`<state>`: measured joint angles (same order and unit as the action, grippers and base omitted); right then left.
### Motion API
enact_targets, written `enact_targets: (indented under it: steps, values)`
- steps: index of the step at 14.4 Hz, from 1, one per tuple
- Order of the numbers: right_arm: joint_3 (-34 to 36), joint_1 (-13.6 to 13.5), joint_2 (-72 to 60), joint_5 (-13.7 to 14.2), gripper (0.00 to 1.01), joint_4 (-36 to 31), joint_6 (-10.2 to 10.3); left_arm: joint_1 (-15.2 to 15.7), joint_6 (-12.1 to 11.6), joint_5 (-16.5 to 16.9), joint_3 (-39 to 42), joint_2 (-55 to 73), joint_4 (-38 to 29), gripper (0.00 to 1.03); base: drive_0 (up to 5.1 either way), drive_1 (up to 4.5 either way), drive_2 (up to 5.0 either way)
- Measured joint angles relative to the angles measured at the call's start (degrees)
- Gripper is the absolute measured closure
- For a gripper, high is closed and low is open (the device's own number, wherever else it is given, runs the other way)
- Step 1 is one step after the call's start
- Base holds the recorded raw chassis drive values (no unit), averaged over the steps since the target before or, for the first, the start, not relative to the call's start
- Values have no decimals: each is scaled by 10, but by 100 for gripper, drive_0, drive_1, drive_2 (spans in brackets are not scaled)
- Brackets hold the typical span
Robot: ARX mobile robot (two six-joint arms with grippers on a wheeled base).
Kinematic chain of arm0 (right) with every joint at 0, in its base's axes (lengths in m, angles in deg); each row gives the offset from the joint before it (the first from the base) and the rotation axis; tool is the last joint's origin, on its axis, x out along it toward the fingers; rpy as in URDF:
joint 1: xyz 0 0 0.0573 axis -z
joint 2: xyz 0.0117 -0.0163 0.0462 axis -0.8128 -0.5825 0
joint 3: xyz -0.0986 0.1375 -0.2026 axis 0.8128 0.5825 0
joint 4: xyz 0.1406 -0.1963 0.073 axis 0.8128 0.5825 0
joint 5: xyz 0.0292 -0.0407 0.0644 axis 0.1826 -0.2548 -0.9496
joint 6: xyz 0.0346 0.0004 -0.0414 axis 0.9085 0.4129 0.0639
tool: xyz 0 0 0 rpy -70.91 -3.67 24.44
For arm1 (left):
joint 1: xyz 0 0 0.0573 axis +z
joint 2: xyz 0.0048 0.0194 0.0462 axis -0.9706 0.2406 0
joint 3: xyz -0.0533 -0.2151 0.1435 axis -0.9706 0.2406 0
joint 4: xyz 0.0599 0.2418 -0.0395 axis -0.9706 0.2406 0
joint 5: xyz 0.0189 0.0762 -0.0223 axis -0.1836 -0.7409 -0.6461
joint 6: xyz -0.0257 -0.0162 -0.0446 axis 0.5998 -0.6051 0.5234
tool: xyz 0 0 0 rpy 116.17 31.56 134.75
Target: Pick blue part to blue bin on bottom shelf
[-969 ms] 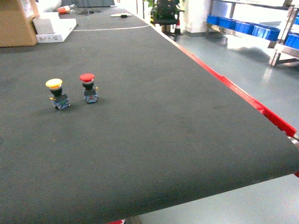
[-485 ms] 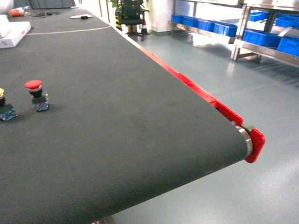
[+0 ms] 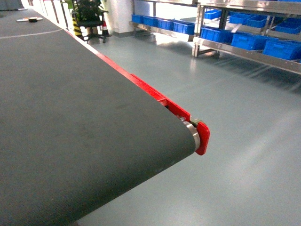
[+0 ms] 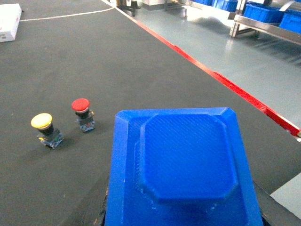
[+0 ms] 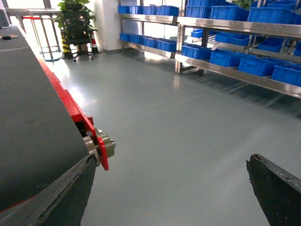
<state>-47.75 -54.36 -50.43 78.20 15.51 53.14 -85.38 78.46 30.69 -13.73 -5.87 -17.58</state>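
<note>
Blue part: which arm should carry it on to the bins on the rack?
Left. The left wrist view shows the blue part filling the space right at that gripper, apparently already held. The right gripper is open with nothing between its fingers, facing the floor and the blue bins.

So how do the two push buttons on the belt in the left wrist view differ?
The yellow-capped button has a wider, flatter-domed cap; the red-capped button has a smaller cap. The yellow one stands nearer the camera and further left, the red one further back and right. They stand apart, not touching. Both sit upright on the dark belt, with dark bodies and bluish bases.
</note>
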Motion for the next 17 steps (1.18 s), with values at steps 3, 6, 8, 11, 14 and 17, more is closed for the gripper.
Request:
enact_targets:
  steps: [3,6,8,11,14,17]
  values:
    - [0,0,0,0,3,0,0,0,0,0,0,0,0,60,-169,-169,-169]
    - [0,0,0,0,3,0,0,0,0,0,0,0,0,60,-157,-157,-157]
    - [0,0,0,0,3,0,0,0,0,0,0,0,0,60,-167,-167,-167]
    - [0,0,0,0,3,0,0,0,0,0,0,0,0,60,-163,-163,-163]
    - [0,0,0,0,3,0,0,0,0,0,0,0,0,60,-155,-155,-155]
    - [0,0,0,0,3,0,0,0,0,0,0,0,0,60,-170,-170,-170]
